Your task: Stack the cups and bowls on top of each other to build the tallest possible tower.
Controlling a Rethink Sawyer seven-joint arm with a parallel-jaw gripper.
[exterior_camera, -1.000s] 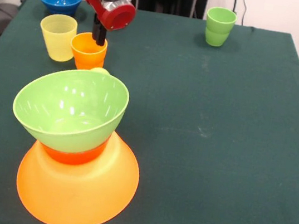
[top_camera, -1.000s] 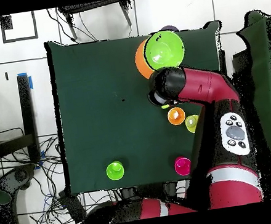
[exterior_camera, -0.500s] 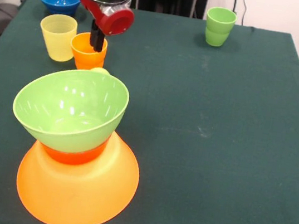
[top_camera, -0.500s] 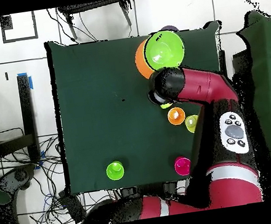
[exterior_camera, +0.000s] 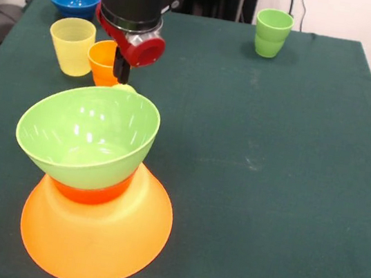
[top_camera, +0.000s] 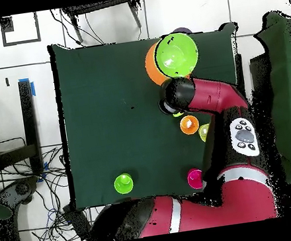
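Gripper (exterior_camera: 119, 73): above a small lime cup (exterior_camera: 124, 88); whether spread or pinching, I cannot tell.
Beside: orange cup (exterior_camera: 103, 61), yellow cup (exterior_camera: 71, 45).
In front: lime green bowl (exterior_camera: 87, 135).

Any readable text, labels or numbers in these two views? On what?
No readable text in either view.
The button panel on the arm carries markings, too small to read.
The cups and bowls, such as the lime green bowl, show no print.

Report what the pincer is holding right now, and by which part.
Cannot be told. The pincer hangs over a small yellow-green thing behind the green bowl, beside the orange cup; its tips are hidden.
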